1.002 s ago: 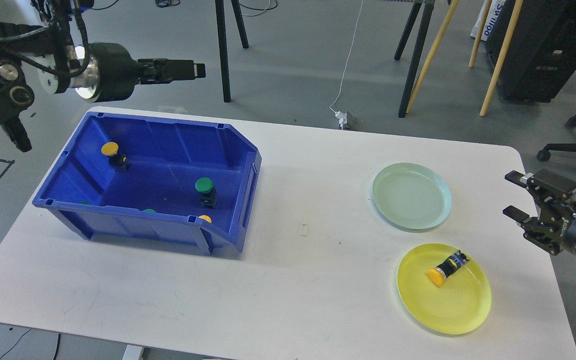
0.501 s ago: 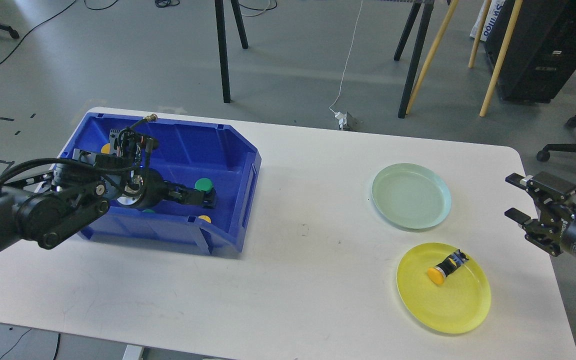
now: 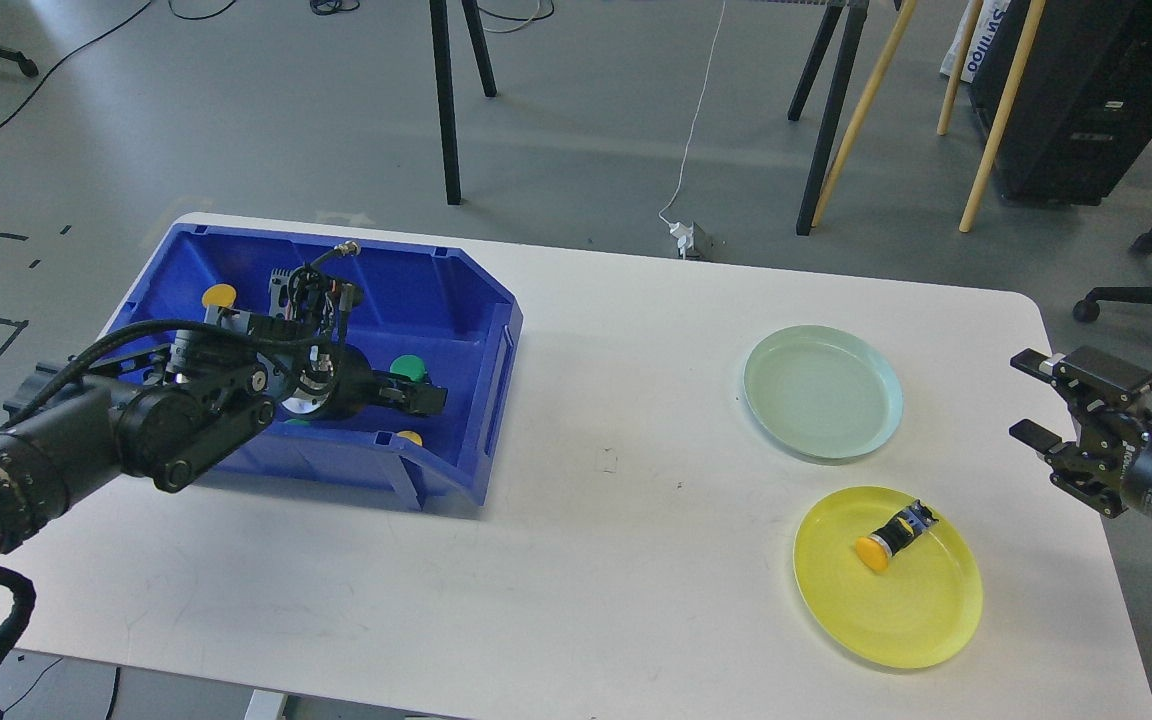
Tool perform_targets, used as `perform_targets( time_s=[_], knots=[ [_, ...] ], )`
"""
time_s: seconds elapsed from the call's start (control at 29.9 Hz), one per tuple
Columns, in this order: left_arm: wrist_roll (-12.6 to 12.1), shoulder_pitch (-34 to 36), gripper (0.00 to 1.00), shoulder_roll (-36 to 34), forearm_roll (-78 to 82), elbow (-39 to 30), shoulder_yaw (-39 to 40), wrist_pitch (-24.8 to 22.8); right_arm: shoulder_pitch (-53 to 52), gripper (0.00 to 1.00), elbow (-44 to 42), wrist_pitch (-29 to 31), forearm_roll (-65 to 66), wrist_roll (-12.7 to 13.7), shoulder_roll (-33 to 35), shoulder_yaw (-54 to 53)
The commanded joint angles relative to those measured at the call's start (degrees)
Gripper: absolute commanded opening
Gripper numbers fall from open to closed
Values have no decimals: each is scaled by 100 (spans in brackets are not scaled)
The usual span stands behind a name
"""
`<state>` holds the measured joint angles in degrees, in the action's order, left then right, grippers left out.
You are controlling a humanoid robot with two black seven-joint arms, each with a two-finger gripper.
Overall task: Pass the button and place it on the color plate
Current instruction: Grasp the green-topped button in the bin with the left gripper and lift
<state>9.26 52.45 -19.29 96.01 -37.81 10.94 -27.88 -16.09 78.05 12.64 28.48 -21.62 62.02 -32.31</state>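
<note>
Left gripper (image 3: 416,397) sat inside the blue bin (image 3: 476,330), at the base of the green button (image 3: 408,369). Its dark fingers merged with the button's black body, so you could not tell how far they stood apart, nor whether they touched or held the button. The green cap showed just above the gripper tip.

Right gripper (image 3: 1031,397) hung off the tabletop (image 3: 586,560) edge at 3 o'clock. Fingers stood wide apart, nothing between them, nothing touched.

Bin contents you could see:
- yellow button (image 3: 219,296) toward the bin's 10 o'clock corner, upright, partly behind the left arm's cabling.
- a yellow cap (image 3: 410,437) just showing over the near wall at 6 o'clock from the green button.
- a sliver of green (image 3: 298,422) by the near wall, under the left wrist; too hidden to say what it was.

Plates on the right half of the tabletop:
- pale green plate (image 3: 823,392), nothing on it.
- yellow plate (image 3: 888,577) at 6 o'clock from the green one, near but apart.
- a second yellow button (image 3: 892,539) lay on its side on the yellow plate, cap toward 8 o'clock, body toward 2 o'clock.
</note>
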Motion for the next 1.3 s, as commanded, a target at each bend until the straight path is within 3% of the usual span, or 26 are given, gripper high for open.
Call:
perform_targets(
  time_s=[0.0, 0.17, 0.37, 0.5, 0.67, 0.73, 1.04, 1.27],
  knots=[
    [111, 98, 99, 22, -4, 46, 5, 11, 0, 86, 0, -7, 0, 0, -15, 5],
    [278, 186, 87, 22, 5, 90, -4, 19, 0, 86, 9, -7, 0, 0, -24, 5],
    [313, 186, 78, 13, 49, 99, -13, -7, 0, 86, 9, -7, 0, 0, -24, 5],
    [313, 195, 66, 22, 49, 230, -13, -12, 0, 86, 0, -15, 0, 0, -24, 5],
    [296, 230, 28, 4, 67, 239, -13, -12, 0, 86, 9, -16, 0, 0, -32, 5],
    [296, 239, 19, -13, 75, 239, -13, -12, 0, 86, 9, -24, 0, 8, -32, 5],
    [427, 353, 19, -206, 67, 73, -13, -12, -9, 86, 0, -24, 9, 8, -32, 5],
    [524, 520, 19, -1356, 58, -1112, 13, -12, -26, 86, -18, -174, 9, 8, -32, -12]
  ],
)
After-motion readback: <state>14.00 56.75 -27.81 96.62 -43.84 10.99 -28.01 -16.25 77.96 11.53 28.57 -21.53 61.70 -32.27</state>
